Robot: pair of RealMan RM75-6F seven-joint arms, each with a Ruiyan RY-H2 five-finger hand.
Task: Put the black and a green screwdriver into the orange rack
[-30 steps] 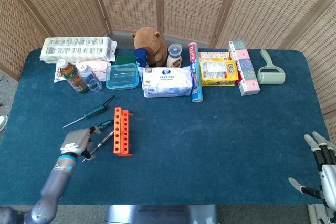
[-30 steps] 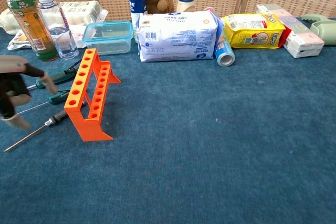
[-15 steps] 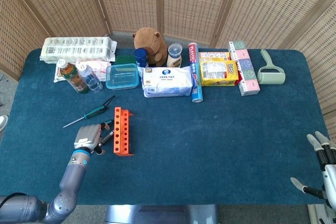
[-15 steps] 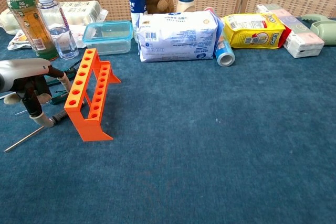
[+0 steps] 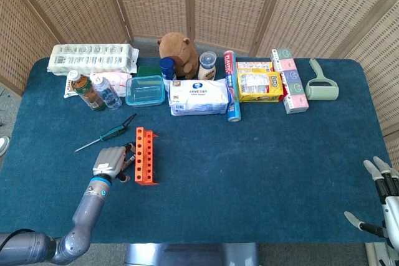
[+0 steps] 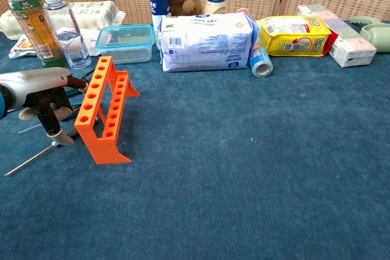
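A: What is nearest the cameras?

B: The right robot hand (image 5: 381, 199), raised well above the worktop's (image 5: 262, 166) near right corner, fingers spread and holding nothing. It shows only in the head view, well apart from everything else.

A: And the left robot hand?

B: The left robot hand (image 6: 44, 92) is down on the blue worktop just left of the orange rack (image 6: 103, 108). Its fingers (image 6: 53, 127) point downward onto the handle of the black screwdriver (image 6: 31, 157), whose thin shaft runs out toward the near left from under the hand. Whether the fingers actually grip the handle or only press on it, I cannot tell.

A: Where is the green screwdriver?

B: 1 green screwdriver (image 5: 107, 135) lies on the cloth beyond the left robot hand, slanted, apart from the rack. Another green-handled tool sits partly hidden right behind the hand.

A: Is anything in the rack?

B: Its holes look empty; it stands upright, right beside the hand.

A: Farther back?

B: 2 bottles (image 6: 42, 22) and a clear container (image 6: 125, 42) stand beyond the hand, and a white tissue pack (image 6: 207, 41) lies farther right.
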